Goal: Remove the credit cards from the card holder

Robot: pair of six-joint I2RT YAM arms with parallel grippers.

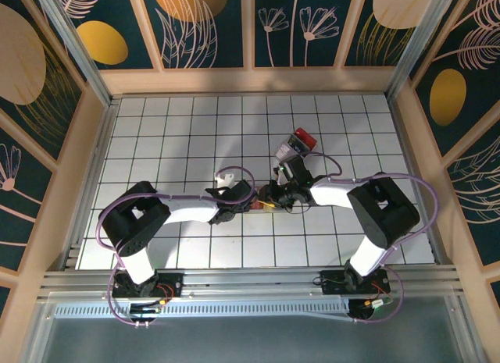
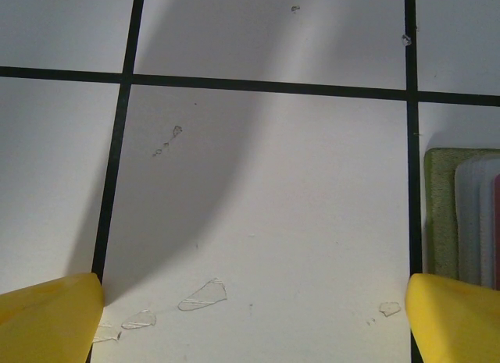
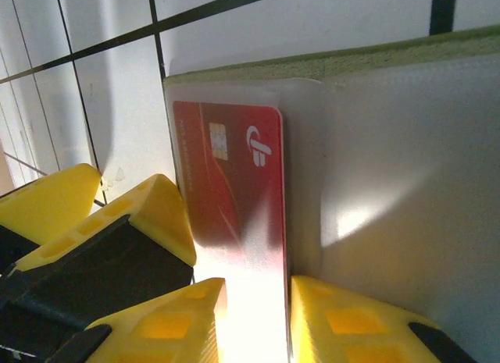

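I find the card holder point(image 2: 439, 222) mid-table, left gripper point(image 2: 254, 291) released wide just left of it, right gripper point(image 3: 258, 291) straddling its red card point(image 3: 230, 168), grip unconfirmable; I would pinch squarely and pull straight.

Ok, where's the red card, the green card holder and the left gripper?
red card point(image 3: 230, 176): right wrist view, middle of its red face.
card holder point(image 3: 367, 57): right wrist view, its green top edge.
left gripper point(image 2: 254, 289): left wrist view, midway between its yellow fingertips.
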